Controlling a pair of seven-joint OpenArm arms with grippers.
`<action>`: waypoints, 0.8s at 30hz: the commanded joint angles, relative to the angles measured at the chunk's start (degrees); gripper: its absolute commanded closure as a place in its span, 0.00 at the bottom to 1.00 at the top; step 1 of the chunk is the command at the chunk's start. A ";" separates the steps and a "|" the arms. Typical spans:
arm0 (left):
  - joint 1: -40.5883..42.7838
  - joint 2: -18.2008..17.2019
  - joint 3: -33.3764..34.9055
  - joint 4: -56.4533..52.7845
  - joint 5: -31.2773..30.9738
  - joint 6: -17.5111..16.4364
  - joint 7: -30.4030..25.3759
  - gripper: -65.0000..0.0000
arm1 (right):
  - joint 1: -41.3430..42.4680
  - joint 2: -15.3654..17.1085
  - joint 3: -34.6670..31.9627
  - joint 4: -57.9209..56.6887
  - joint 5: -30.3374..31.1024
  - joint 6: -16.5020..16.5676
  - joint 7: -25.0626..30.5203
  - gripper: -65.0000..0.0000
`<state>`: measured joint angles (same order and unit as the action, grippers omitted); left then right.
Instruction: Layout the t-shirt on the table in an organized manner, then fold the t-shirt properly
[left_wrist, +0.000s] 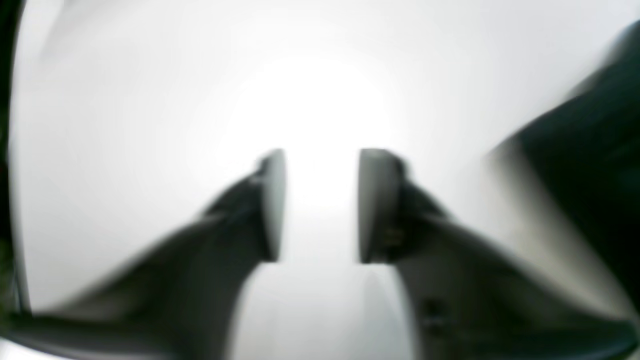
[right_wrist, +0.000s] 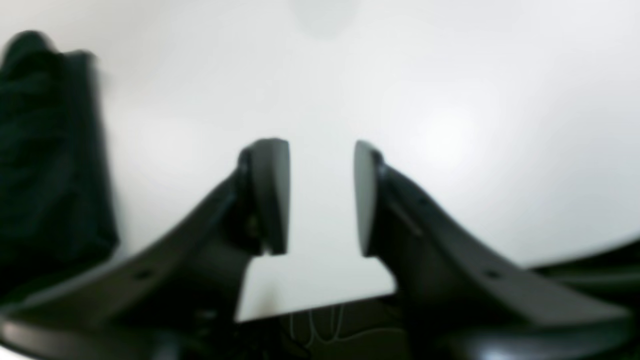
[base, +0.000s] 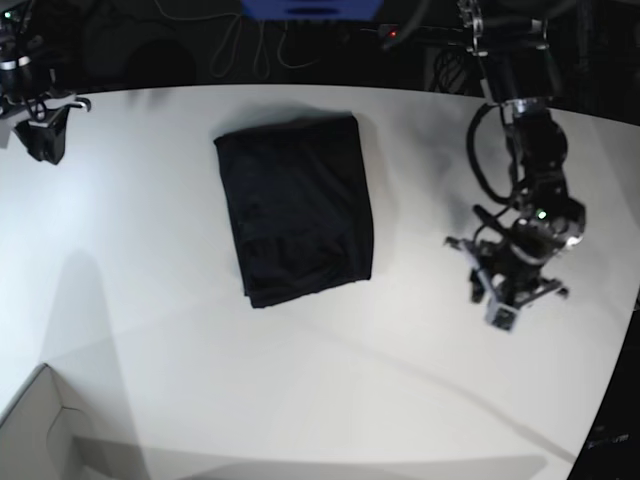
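Cardboard of a white box (base: 40, 425) showed at the near-left corner of the table (base: 150, 300), well clear of any work. At the far-left edge hung the right gripper (base: 45, 140), and its wrist view showed the fingers (right_wrist: 272, 195) parted by a moderate gap with only bare tabletop between them, nothing held. The t-shirt (base: 297, 208) lay left of centre toward the far side as a compact black rectangle, its edges fairly square and the stack slightly skewed to the table's edge; it looked already folded, or very nearly so. Out to the right, well apart from the cloth, the left gripper (base: 510, 290) moved quickly well above the table, its fingers (left_wrist: 377, 205) likewise standing partly apart and empty in its blurred wrist view, the dark shirt just showing at that view's right edge.

Judged from this, the step in hand was a retreat with both arms clear. To do it well, the arms should lift away without brushing the stack. Any remaining tidy-up would best be a light nudge at a corner, not a fresh pinch that would drag the layers apart.
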<state>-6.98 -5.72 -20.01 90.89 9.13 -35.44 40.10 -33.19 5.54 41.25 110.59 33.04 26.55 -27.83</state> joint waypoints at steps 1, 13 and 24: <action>0.52 -0.13 -2.63 2.16 -1.87 -0.03 -0.67 0.89 | 0.53 1.18 -0.42 0.76 0.68 0.14 1.59 0.83; 27.25 -4.44 -32.43 7.35 -28.51 -0.03 0.30 1.00 | 11.78 7.34 -16.95 -5.84 0.68 0.14 -11.51 1.00; 35.77 -4.26 -39.81 6.73 -33.08 -0.03 0.12 1.00 | 17.59 8.22 -34.44 -14.19 0.68 0.14 -13.62 1.00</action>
<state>28.34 -9.21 -59.40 96.82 -23.05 -35.57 41.30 -16.05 13.39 6.63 95.53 32.82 26.33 -42.59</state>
